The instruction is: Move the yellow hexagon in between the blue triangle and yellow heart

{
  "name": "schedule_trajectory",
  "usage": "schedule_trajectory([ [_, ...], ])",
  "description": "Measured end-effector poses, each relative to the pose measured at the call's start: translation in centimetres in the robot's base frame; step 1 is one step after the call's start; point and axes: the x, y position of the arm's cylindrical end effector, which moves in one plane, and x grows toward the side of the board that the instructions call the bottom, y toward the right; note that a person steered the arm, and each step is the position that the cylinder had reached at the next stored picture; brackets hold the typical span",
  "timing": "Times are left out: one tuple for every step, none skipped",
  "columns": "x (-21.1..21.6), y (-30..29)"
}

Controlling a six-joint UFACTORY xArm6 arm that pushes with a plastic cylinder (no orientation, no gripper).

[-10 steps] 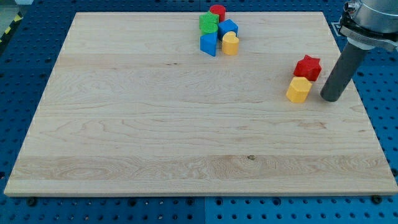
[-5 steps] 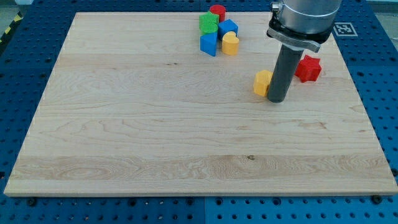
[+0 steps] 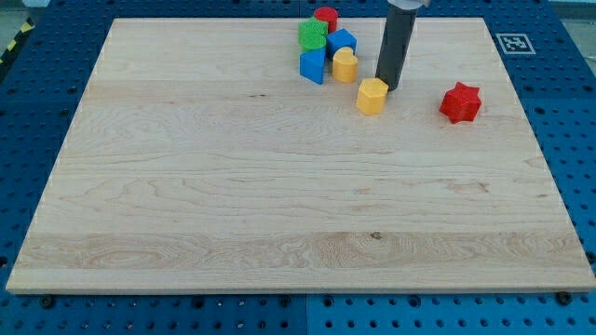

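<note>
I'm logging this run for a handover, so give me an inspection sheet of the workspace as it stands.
Surface: pale wooden board, lying flat.
Job's things: yellow hexagon block lies to the lower right of the yellow heart block, apart from it; blue triangle block sits just left of the heart.
Clutter: green block, red cylinder block and blue cube block clustered by the top edge; red star block alone at the view's right.
Grippers: one; my tip is at the hexagon's upper right edge.
Cables: nothing seen.
Surroundings: blue perforated table; fiducial marker.
</note>
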Motion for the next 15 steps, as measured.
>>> schedule_trajectory([
  [1.9, 1.6],
  [6.1, 1.8],
  [6.1, 1.7],
  [6.0, -0.1],
  [5.9, -0.9],
  [4.5, -0.9],
  [2.9, -1.2],
  [2.4, -2.4],
  [2.4, -4.3],
  [1.8, -5.8],
  [1.4, -6.3],
  [1.4, -6.5],
  [1.1, -7.2],
  [-0.2, -7.7],
  [-1.7, -7.9],
])
